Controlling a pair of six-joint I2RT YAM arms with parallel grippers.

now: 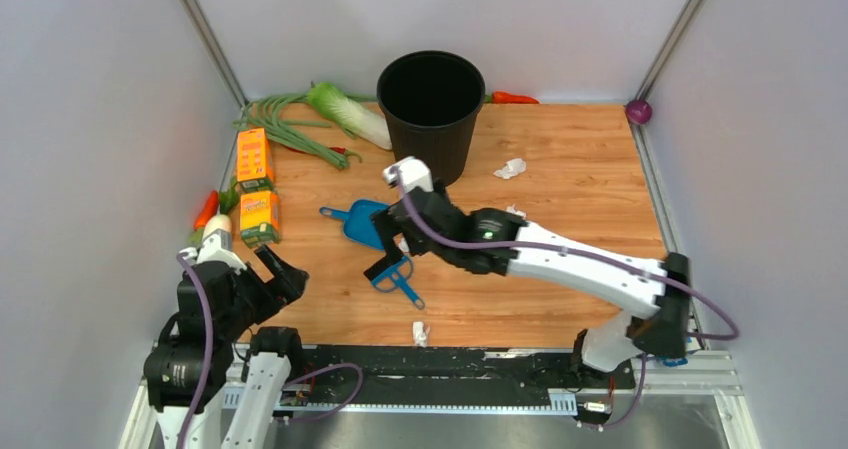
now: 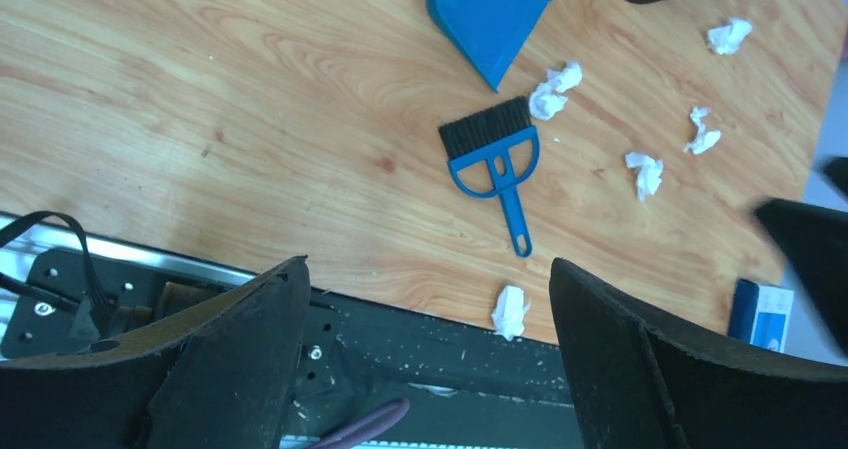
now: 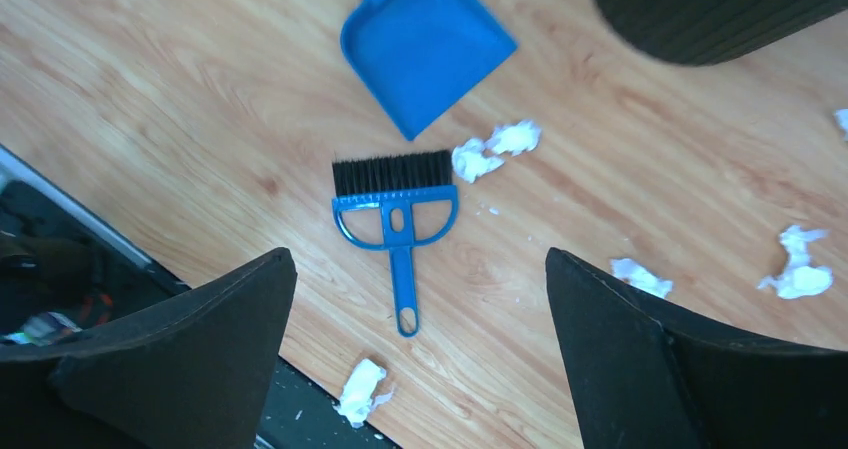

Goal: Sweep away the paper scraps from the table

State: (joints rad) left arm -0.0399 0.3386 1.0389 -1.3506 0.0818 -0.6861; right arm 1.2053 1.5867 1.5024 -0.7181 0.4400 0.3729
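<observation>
Several small white paper scraps lie on the wood table: one by the bin, one beside my right arm, one at the front edge by the rail. A blue brush lies flat next to a blue dustpan. My right gripper hovers open and empty above the brush. In the right wrist view the brush, the dustpan and scraps lie below it. My left gripper is open and empty at the front left; in its view a scrap lies at the table edge.
A black bin stands at the back centre. A cabbage, green beans, two orange cartons and a carrot lie at the left. A purple onion sits back right. Grey walls enclose the sides.
</observation>
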